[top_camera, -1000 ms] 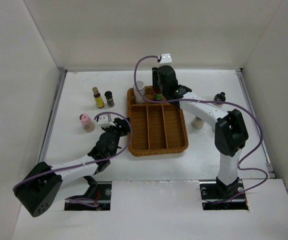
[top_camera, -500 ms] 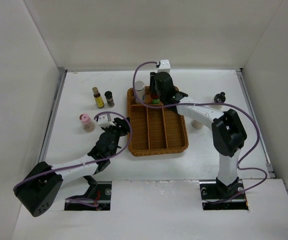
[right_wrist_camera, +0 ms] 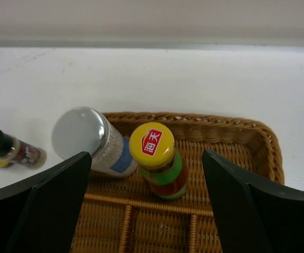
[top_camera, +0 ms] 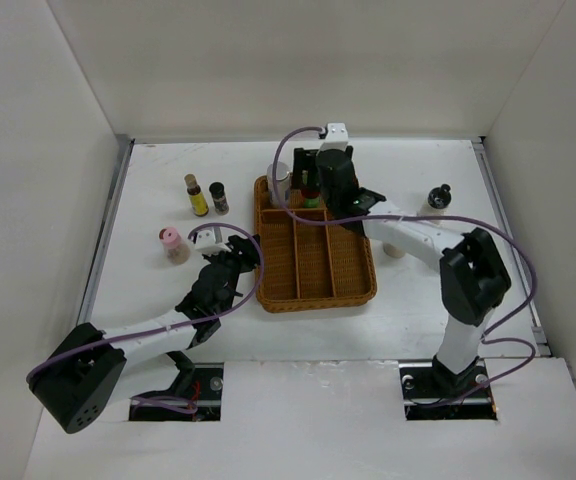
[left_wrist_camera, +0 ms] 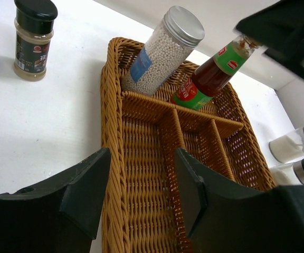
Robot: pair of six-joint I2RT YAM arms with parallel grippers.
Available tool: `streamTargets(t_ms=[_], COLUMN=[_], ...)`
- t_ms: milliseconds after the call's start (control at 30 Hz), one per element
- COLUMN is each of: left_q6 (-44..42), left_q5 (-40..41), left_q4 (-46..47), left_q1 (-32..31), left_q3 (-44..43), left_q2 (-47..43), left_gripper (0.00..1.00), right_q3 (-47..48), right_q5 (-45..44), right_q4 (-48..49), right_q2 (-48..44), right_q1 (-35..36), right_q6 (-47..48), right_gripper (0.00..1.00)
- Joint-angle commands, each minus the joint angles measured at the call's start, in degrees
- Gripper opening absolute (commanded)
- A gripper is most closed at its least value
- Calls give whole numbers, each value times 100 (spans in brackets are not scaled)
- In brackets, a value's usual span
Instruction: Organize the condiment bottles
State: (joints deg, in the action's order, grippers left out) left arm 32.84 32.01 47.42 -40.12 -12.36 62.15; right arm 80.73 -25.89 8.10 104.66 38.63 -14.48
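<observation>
Right wrist view. The sauce bottle (right_wrist_camera: 153, 145) stood roughly upright at frame centre, in the upper compartment of the basket (right_wrist_camera: 257, 138) beside the silver-lidded shaker (right_wrist_camera: 82, 132), its long axis pointing toward the camera. The right gripper (right_wrist_camera: 144, 158) straddled it, jaws spread wide and gripping nothing. Withdrawal would likely follow that axis.

2 bottles share the far compartment of the woven basket (left_wrist_camera: 108, 158): a silver-lidded shaker (left_wrist_camera: 162, 55) and, right of it, a green-red sauce bottle (left_wrist_camera: 207, 79). A black-capped jar (left_wrist_camera: 33, 42) stands on the desk (left_wrist_camera: 41, 121) left of the basket.
</observation>
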Motion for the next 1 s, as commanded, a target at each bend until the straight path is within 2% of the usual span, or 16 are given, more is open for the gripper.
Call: streamTargets(t_ms=[0,67,200,233,267,333,400,433,500,567,600,767,967], left_q6=[56,56,65,65,73,73,91,117,170,179,188,240,302], left_q5=[-81,-81,-81,-90,-90,-98,-98,-98,-168,-239,-239,-265,-327], left_q4=[286,277,259,259,250,250,311,321,329,329,329,321,277], left_q1=[44,26,17,-9,-35,-105,-132,-132,-149,-167,-167,-141,-185], left_q3=[-21,-12,-21,-30,-38,-65,-82,-108,-135,-135,-135,-82,-82], left_q2=[-45,-106,-124,-124,-124,-81,68,147,236,227,227,131,87], left_gripper=[50,50,53,53,54,55,55,55,55,55,55,55,55], right_q3=[-48,-363,-1758,-2145,-2532,-3201,-3650,-3791,-3924,-4055,-4152,-4627,-4768], right_q5=[-30,-74,-520,-792,-1143,-1794,-2217,-2323,-2333,-2499,-2639,-2658,-1799], right_q4=[350,385,509,413,238,-79,-325,-440,-633,-853,-932,-1073,-1381], right_q2=[-902,-1350,-2597,-2878,-3160,-3687,-4048,-4198,-4366,-4594,-4734,-5149,-4675], right_q1=[70,70,-193,-307,-421,-589,-738,-835,-1019,-1116,-1169,-2073,-2777], right_q6=[103,68,-186,-309,-475,-809,-890,-933,-960,-1109,-1223,-1549,-1698], right_gripper=[93,94,91,84,71,52,41,40,48,73,81,85,93])
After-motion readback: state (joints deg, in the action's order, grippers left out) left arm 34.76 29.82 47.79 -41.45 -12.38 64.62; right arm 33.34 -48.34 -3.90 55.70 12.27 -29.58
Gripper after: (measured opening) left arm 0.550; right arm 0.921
